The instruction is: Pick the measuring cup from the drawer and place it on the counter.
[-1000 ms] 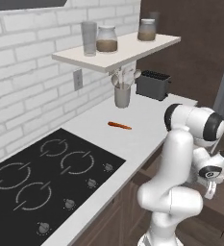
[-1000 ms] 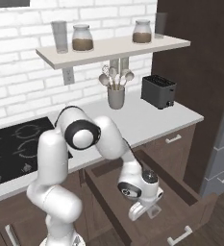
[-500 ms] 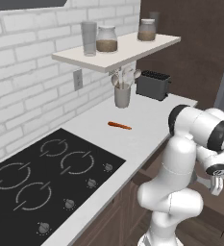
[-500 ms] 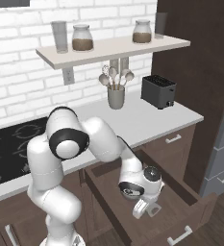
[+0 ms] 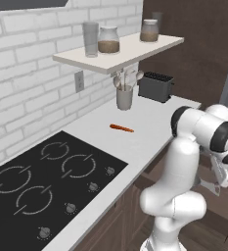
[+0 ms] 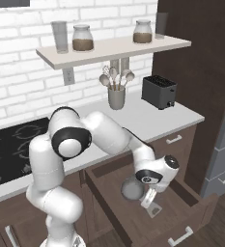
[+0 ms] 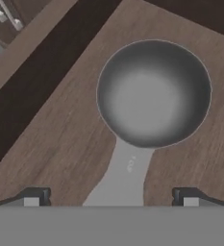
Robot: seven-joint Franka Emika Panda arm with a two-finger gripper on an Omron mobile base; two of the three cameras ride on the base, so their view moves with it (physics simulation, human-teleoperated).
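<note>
Pincer (image 7: 111, 198) gapes wide astride the measuring cup (image 7: 153, 93) handle, clear of it.

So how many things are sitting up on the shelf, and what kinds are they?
Empty glasses: 2, one at the left end and one at the right end.
Jars with brown stuff inside: 2, one and another.
Total: 4 things on the shelf.
</note>
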